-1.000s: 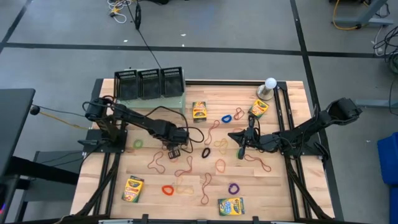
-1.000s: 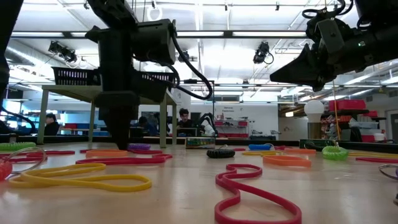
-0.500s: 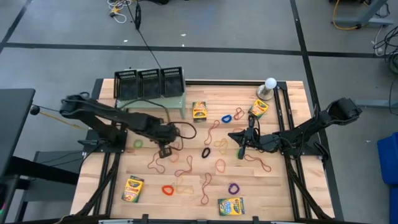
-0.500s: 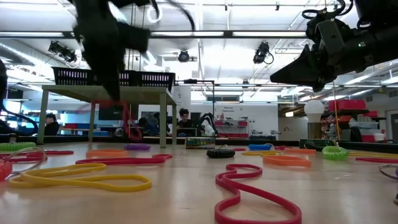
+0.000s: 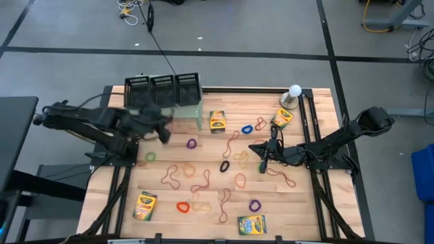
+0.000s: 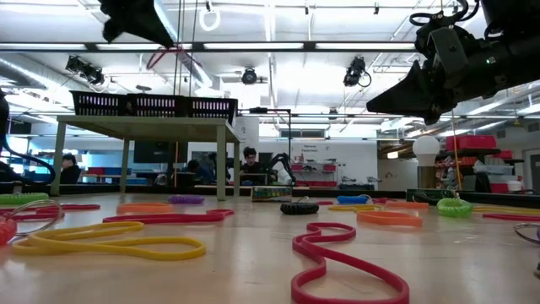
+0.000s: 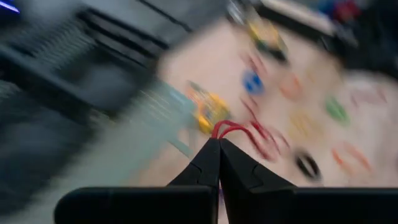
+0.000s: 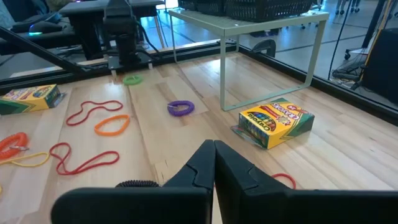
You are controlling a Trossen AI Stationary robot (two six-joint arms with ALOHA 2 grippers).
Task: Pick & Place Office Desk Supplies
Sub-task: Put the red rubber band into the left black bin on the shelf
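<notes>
The left gripper point(image 7: 219, 144) is pinching a red rubber band point(image 7: 239, 130) between closed fingertips, the loop trailing forward of the tips; the grip at the band's edge is letting the rest hang free. In the high view this gripper point(image 5: 163, 130) is hovering raised just in front of the pale green stand point(image 5: 184, 112), which is carrying the three black mesh trays point(image 5: 163, 89); judging from this, the band is being carried toward a tray. The right gripper point(image 8: 214, 158) is waiting closed and empty above mid-table; other bands and four crayon boxes point(image 8: 275, 121) are lying loose on the table point(image 5: 319, 203), awaiting sorting.
</notes>
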